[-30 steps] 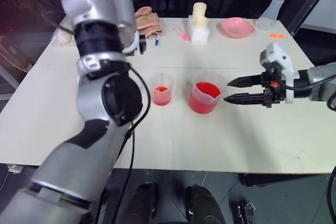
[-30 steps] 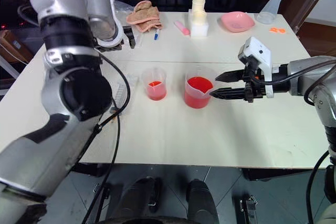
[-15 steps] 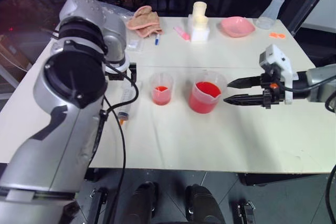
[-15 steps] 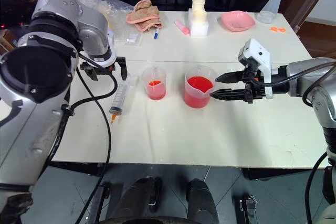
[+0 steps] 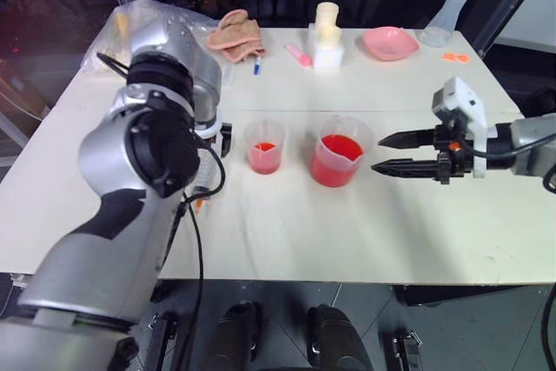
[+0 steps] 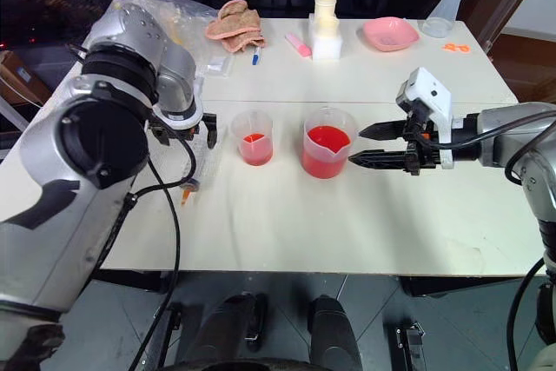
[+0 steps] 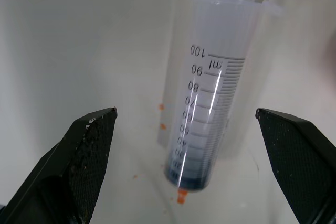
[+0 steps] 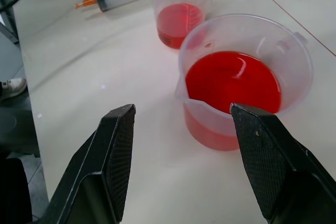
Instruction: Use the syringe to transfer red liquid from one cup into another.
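On your left, the left gripper [image 7: 186, 129] hangs over the large clear plastic syringe [image 7: 210, 114], pointing down at it with its two black fingers [image 7: 86, 145] spread wide, one on each side of the graduated barrel and not touching it. The syringe lies flat on the pale tabletop [image 5: 347, 232], dark plunger seal and small orange tip [image 7: 181, 199] toward the near edge, just left of the cups. Next along you see the smaller clear plastic cup [image 5: 265, 147], with a shallow layer of bright red liquid [image 8: 231, 80] at its bottom. Just beside it stands the larger clear spouted beaker [image 5: 340, 151], filled about halfway with red. To the right, the right gripper [image 5: 379, 152] is held level, its fingertips parted, empty, near the beaker's side without contact.
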Motion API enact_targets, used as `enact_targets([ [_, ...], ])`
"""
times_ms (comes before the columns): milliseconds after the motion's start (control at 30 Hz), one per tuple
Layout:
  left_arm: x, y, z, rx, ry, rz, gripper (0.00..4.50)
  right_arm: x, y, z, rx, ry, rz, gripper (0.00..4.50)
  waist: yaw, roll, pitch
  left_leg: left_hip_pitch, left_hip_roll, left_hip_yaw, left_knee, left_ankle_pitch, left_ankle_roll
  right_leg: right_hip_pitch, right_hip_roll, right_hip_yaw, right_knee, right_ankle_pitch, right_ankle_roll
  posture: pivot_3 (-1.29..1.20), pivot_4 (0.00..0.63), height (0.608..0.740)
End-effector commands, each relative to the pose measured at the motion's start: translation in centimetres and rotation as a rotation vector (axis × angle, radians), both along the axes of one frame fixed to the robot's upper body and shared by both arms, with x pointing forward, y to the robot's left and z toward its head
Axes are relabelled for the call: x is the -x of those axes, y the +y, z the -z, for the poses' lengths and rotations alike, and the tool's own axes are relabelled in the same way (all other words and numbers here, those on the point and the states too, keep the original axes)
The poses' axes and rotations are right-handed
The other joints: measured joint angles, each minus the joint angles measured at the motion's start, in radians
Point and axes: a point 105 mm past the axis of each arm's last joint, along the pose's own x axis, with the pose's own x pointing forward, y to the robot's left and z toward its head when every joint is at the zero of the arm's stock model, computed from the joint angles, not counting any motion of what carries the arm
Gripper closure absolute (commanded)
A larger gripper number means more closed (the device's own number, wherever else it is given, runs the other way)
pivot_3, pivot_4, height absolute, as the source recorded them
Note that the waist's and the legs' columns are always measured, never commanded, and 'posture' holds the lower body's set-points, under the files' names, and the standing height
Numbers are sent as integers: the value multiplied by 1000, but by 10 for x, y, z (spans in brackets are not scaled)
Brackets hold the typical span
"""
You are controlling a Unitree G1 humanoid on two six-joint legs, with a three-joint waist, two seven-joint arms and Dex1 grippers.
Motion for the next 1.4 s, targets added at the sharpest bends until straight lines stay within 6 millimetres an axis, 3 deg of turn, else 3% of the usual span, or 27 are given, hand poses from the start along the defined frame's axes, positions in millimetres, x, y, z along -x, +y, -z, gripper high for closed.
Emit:
enact_targets([
  [33,-4,1,-3,20,-40,-4,21,5,1,-12,-11,-50,-4,1511,0,0,0,0,0,0,0,0,0,0,0,0,0,0,0,0,150,740],
  [400,-4,3,30,49,-12,-1,21,9,3,-12,-18,-44,7,1511,0,0,0,0,0,0,0,0,0,0,0,0,0,0,0,0,150,740],
  [767,-5,8,42,91,-32,-34,2886,10,1,-12,-18,-33,26,1511,-1,1,-1,1,0,0,1,0,0,1,0,0,1,0,0,0,150,740],
  [900,-7,1,40,116,-62,-22,3015,11,-4,-12,-13,-24,43,1511,1,1,-1,1,0,1,2,0,0,1,0,0,1,0,0,0,150,740],
  [1033,-15,-4,28,133,-170,-20,3043,14,-7,-12,-8,-16,57,1511,3,1,-1,2,0,1,2,0,0,2,0,0,1,0,0,0,150,740],
  [1233,-24,-18,-12,269,-489,49,3044,21,-13,-8,-3,-1,105,1511,3,1,-1,1,0,0,3,1,-1,3,0,1,1,0,-1,0,150,740],
  [1400,-25,-15,-48,199,-737,169,3044,27,-14,-4,-14,11,132,1511,0,2,-1,1,1,0,2,1,-1,2,1,1,0,1,-1,0,150,740],
])
